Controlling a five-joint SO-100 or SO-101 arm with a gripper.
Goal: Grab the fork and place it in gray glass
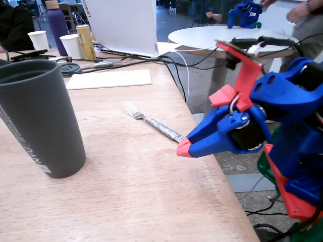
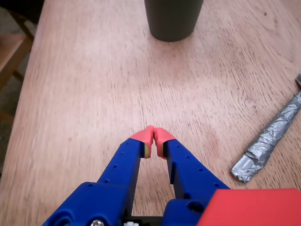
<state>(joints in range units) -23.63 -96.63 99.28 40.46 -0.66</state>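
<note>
In the fixed view, a tall dark gray matte tumbler [image 1: 38,121] with white lettering low on its side stands upright at the left on the light wooden table [image 1: 141,191]. To its right, well apart, a small silver four-tined fork [image 1: 154,122] with a crinkled foil-wrapped handle lies flat, tines pointing away. Further right, the blue two-finger gripper with red tips [image 1: 182,149] hangs just beside the handle's end. In the wrist view its fingertips [image 2: 148,135] are pressed together with nothing between them, the foil handle lying off to the right.
</note>
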